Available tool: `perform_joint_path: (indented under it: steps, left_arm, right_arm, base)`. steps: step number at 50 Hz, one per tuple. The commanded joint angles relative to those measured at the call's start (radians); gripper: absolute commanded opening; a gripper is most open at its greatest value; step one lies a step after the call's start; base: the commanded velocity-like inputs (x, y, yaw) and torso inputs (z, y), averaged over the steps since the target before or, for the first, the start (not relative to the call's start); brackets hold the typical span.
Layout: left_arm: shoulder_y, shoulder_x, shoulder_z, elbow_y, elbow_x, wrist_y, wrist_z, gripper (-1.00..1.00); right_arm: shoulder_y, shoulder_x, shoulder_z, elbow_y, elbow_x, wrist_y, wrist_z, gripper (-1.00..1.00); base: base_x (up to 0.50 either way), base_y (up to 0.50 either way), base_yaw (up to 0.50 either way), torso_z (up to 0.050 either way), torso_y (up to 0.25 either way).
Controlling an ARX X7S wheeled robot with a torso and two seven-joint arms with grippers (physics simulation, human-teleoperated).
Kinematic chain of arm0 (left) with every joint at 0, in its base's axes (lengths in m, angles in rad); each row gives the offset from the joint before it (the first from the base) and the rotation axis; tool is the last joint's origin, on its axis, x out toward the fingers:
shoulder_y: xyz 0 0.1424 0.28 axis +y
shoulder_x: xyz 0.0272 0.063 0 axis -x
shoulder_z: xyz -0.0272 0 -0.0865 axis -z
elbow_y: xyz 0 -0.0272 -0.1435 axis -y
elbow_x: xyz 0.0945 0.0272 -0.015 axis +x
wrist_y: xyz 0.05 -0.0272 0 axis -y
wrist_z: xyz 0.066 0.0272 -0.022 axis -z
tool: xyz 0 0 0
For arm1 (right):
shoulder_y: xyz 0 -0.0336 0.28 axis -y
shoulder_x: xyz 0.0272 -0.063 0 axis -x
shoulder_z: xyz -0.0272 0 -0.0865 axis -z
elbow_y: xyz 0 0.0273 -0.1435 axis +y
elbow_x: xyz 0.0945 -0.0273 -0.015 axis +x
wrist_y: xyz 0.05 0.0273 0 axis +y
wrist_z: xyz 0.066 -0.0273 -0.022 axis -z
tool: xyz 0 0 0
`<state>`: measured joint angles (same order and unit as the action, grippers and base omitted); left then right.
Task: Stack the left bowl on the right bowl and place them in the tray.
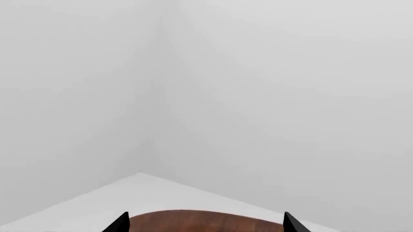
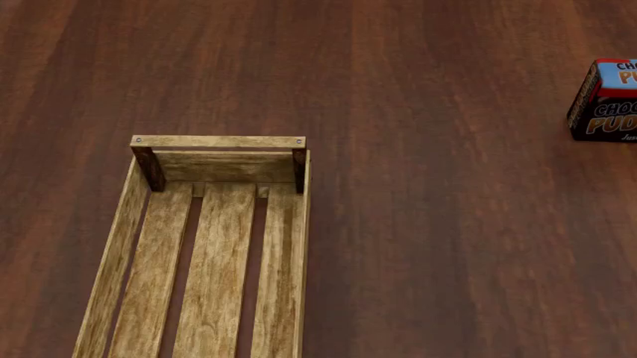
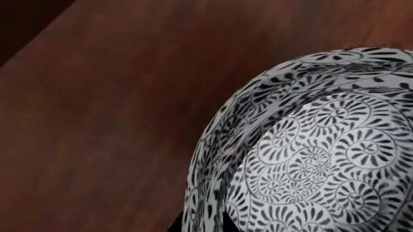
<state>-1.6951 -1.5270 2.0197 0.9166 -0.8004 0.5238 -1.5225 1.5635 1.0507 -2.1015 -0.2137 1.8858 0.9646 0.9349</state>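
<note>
In the right wrist view, a white bowl (image 3: 310, 154) patterned with black spirals was seen filling much of the picture, its hollow turned toward the camera, above a dark wooden table (image 3: 103, 121). A double line along its edge suggested two nested rims, but whether one bowl sat inside another could not be told. A small dark shape at the bowl's nearest edge may have been part of the right claw; whether that claw was gripping the bowl could not be made out.

In the left wrist view, the two black fingertips of the left claw (image 1: 205, 224) were seen set wide apart with nothing between them, over a sliver of brown tabletop, with only pale grey walls beyond.

In the head view, no arm was shown. The tray (image 2: 119, 224) was seen lying on the table toward the left, its slatted floor bare and its near end cut off by the picture's edge. Farther off, at the right edge, a dark pudding box (image 2: 605, 101) was seen standing, well apart from the tray.
</note>
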Motion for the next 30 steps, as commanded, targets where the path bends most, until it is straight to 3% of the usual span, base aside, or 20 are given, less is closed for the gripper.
perform_joint_path:
  steps: [1, 15, 30]
  left_arm:
    - [0.013, 0.013, 0.0, -0.013, 0.006, 0.01, -0.007, 1.0]
    - [0.024, 0.005, -0.006, -0.012, 0.012, 0.018, -0.007, 1.0]
    - [0.025, -0.014, -0.019, 0.004, 0.012, 0.015, -0.003, 1.0]
  right_arm:
    - [-0.039, -0.011, -0.005, 0.022, 0.01, -0.024, -0.012, -1.0]
    - [0.023, 0.035, 0.0, -0.032, 0.052, 0.02, 0.054, -1.0]
    - [0.296, 0.003, 0.034, -0.088, 0.173, 0.259, 0.168, -1.0]
  base:
    - [0.0, 0.0, 0.0, 0.0, 0.0]
    - [0.0, 0.0, 0.0, 0.0, 0.0]
    - [0.0, 0.0, 0.0, 0.0, 0.0]
